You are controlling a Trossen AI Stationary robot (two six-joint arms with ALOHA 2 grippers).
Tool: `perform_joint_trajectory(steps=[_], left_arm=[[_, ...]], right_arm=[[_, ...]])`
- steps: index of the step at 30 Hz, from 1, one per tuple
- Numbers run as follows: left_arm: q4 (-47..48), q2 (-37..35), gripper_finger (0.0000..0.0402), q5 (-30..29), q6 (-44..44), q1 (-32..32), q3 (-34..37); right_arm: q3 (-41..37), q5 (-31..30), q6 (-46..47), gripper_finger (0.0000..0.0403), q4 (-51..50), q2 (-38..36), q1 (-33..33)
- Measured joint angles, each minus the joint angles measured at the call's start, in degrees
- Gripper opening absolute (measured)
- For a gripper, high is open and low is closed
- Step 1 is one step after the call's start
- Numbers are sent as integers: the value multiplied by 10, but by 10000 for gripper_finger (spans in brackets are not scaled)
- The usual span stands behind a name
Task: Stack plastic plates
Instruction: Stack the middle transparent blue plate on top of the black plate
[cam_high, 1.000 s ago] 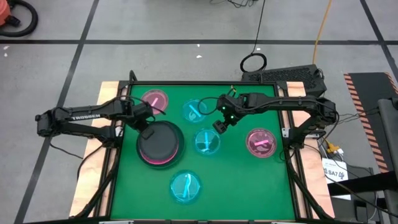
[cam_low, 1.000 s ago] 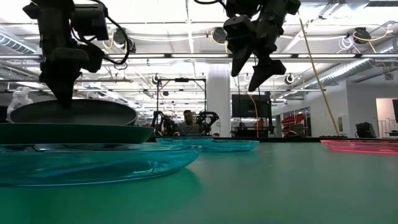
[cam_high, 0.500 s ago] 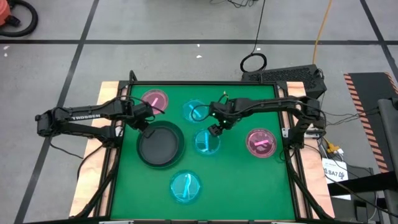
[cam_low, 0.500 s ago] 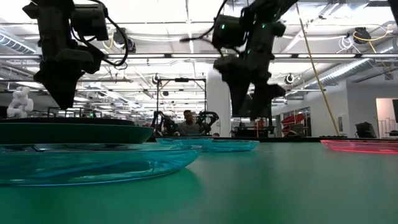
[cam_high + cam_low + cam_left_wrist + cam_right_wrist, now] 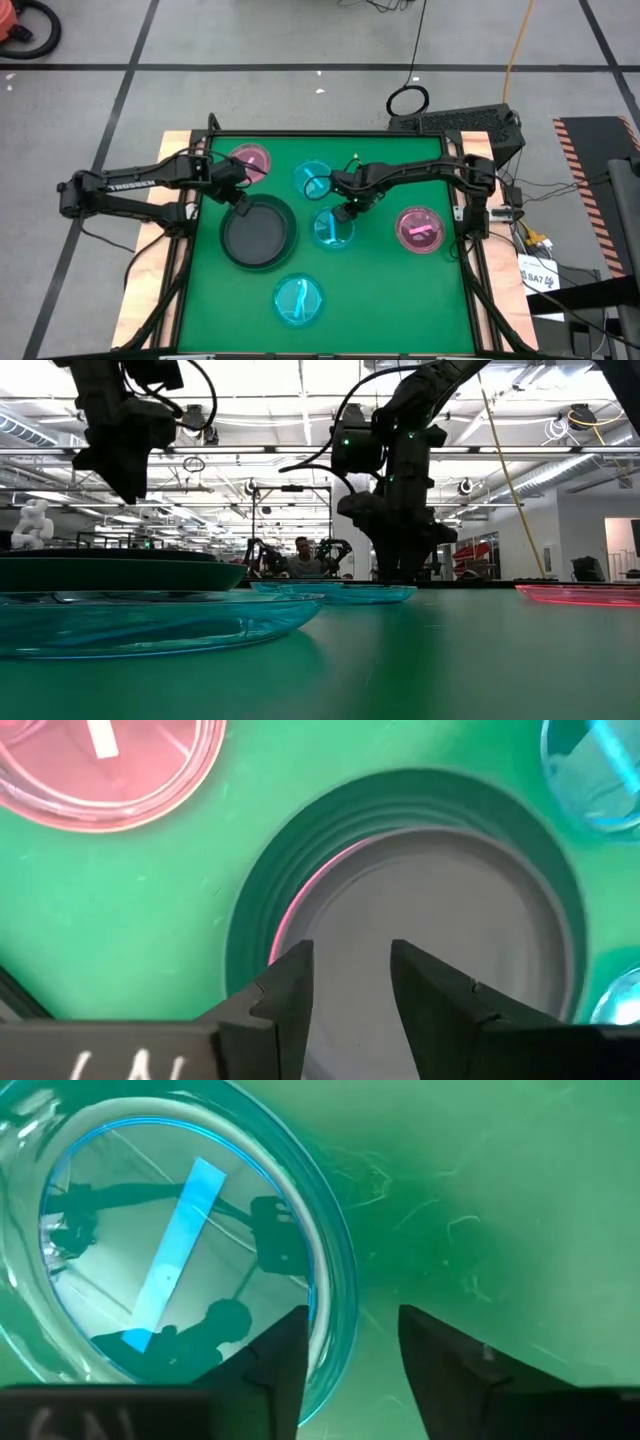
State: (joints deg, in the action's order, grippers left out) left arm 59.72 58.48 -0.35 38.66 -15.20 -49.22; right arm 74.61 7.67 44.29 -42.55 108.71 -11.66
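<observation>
A dark grey plate lies on top of a stack at the table's left middle, with a bright pink rim showing under it. My left gripper hangs open above that stack's far-left rim, holding nothing. My right gripper is down at the far-right rim of a small cyan plate. It is open, with one finger inside the plate and one outside. Other small plates rest flat on the mat: pink, cyan, pink and cyan. My right gripper comes from above, pointing down, with its fingers astride the cyan plate's rim. One finger is inside the bowl and the other is over the mat outside. Green mat shows between rim and outer finger. Whether the inner finger touches, I cannot tell.
The green mat has a raised black frame around it. Bare mat lies at the near right and near left corners. In the low view the near cyan plate fills the left foreground, and people sit far off in the room behind.
My left gripper has let go of the dark grey plate, which dropped from its tilted, raised position and now lies level on the stack, hiding most of the pink one. That gripper then rose a little. My right gripper moved down, onto the cyan plate's rim.
</observation>
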Motion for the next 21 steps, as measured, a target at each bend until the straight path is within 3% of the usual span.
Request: perform_joint_trajectory(steps=[13, 21], left_arm=[[1, 0, 140, -2, 10, 0, -4], [1, 0, 140, -3, 16, 0, -4]], right_arm=[[0, 0, -3, 10, 21, 7, 0], [0, 27, -5, 2, 21, 1, 0]])
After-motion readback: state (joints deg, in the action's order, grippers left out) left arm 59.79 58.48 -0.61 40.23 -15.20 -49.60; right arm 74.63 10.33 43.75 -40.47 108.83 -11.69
